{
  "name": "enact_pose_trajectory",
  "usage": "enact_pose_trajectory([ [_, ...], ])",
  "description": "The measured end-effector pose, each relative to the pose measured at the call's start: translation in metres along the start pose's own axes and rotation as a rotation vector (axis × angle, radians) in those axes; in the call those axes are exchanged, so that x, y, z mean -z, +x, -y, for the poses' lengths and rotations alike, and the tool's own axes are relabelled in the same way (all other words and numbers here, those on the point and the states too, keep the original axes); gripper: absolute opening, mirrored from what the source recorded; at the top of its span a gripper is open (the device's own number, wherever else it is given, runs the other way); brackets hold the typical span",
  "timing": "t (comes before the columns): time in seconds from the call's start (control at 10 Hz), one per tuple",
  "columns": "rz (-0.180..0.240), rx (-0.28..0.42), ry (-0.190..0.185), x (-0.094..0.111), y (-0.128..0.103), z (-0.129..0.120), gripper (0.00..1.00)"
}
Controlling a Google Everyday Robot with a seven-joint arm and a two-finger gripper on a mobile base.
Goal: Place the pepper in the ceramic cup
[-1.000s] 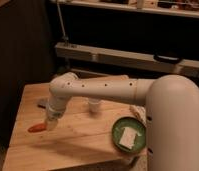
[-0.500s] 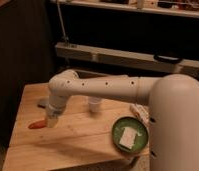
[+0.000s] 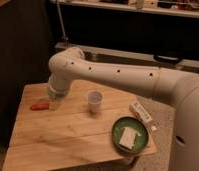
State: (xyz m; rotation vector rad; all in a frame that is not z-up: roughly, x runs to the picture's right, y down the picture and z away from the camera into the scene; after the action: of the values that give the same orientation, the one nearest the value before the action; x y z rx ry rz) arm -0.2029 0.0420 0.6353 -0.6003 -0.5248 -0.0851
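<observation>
Your gripper [image 3: 55, 104] hangs near the wooden table's [image 3: 68, 135] left edge, its grip closed, while the pepper [image 3: 39, 106] lies just beside it on the edge side, long axis pointing across toward the ceramic cup [image 3: 94, 101] mid-table.

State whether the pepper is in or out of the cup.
Out: the gripper holds the pepper over the table, apart from the cup.

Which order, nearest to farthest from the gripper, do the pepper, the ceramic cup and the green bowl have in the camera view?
The gripper hangs over the table, on its left part in the picture.
1. pepper, just beside it, leftward.
2. ceramic cup, mid-table.
3. green bowl, front right corner.
</observation>
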Motion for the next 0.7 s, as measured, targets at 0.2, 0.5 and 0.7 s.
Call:
enact_pose_trajectory([
  [0.2, -0.018, -0.053, 0.04, 0.037, 0.038, 0.007, 0.0],
  [0.5, -0.023, -0.155, 0.097, 0.077, 0.102, 0.0, 0.0],
  [0.7, -0.033, -0.219, 0.125, 0.095, 0.135, -0.001, 0.0],
])
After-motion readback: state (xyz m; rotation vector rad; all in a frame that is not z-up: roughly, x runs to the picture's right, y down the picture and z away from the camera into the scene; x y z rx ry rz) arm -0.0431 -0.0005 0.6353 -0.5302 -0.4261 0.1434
